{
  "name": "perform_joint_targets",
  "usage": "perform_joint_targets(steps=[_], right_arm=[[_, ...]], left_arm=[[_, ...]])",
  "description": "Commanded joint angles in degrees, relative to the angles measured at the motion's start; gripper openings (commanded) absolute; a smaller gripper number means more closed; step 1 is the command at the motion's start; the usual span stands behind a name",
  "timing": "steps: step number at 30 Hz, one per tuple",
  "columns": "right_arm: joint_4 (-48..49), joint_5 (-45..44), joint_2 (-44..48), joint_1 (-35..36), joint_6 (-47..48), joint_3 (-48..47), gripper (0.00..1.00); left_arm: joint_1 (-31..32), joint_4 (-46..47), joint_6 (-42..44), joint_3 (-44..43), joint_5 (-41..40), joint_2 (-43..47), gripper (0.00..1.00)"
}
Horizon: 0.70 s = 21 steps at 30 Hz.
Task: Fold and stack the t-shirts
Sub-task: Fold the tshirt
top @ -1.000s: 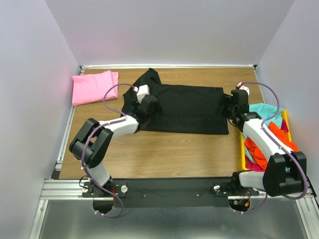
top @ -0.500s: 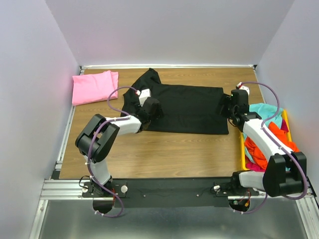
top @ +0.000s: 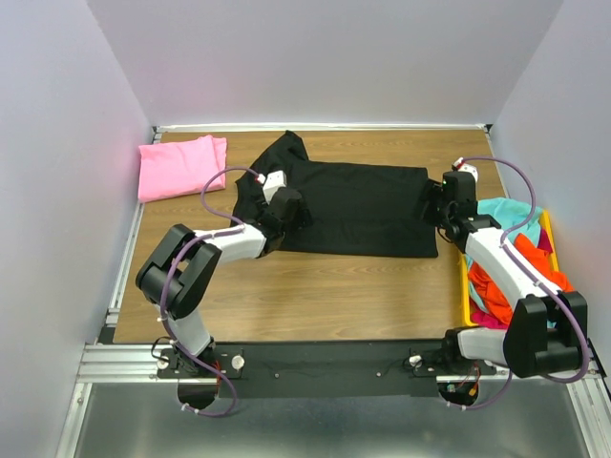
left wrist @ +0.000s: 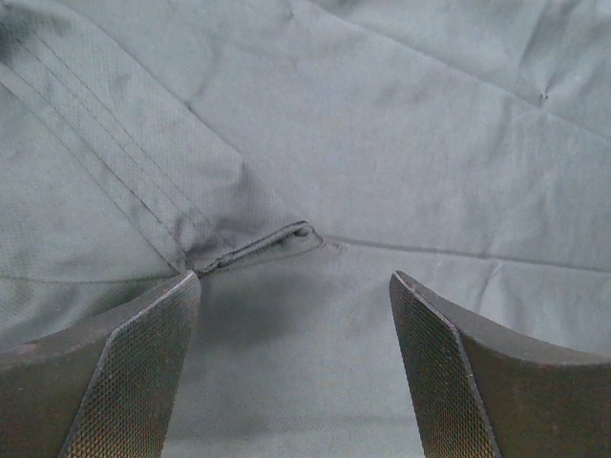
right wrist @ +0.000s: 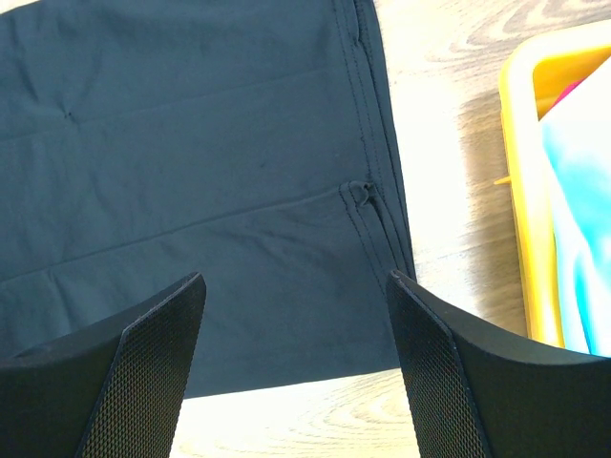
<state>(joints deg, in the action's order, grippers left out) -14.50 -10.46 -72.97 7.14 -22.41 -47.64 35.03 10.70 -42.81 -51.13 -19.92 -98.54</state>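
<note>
A black t-shirt (top: 358,205) lies spread across the back of the table, hem to the right. My left gripper (top: 294,212) hovers open over its left part, near a sleeve seam (left wrist: 258,250); cloth fills the left wrist view (left wrist: 382,143). My right gripper (top: 431,212) is open over the shirt's right hem corner (right wrist: 368,205), holding nothing. A folded pink t-shirt (top: 179,165) lies at the back left corner. Teal (top: 506,212), orange (top: 496,286) and magenta (top: 492,320) shirts lie in the bin.
A yellow bin (top: 465,286) stands at the table's right edge; its rim shows in the right wrist view (right wrist: 525,191). Bare wooden table (top: 325,296) lies in front of the black shirt. Walls close in the left, back and right.
My left gripper has shifted slightly over the black shirt's left part, and its elbow moved a little. The right arm and the shirts have not moved.
</note>
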Motion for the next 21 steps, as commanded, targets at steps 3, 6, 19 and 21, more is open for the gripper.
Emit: perform_joint_targets(steps=[3, 6, 19, 21], right_arm=[[0.88, -0.62, 1.86, 0.33, 0.7, 0.18, 0.84], [0.79, -0.53, 1.87, 0.25, 0.7, 0.18, 0.84], [0.79, -0.53, 2.48, 0.33, 0.97, 0.53, 0.84], [0.79, -0.35, 2.04, 0.33, 0.97, 0.35, 0.84]], left_arm=[[0.48, 1.52, -0.88, 1.04, 1.73, -0.6, 0.88], [0.39, 1.52, -0.52, -0.02, 2.17, -1.65, 0.88], [0.13, 0.73, 1.67, -4.85, -0.11, -5.26, 0.88], [0.13, 0.2, 2.11, -6.25, -0.55, -5.78, 0.88]])
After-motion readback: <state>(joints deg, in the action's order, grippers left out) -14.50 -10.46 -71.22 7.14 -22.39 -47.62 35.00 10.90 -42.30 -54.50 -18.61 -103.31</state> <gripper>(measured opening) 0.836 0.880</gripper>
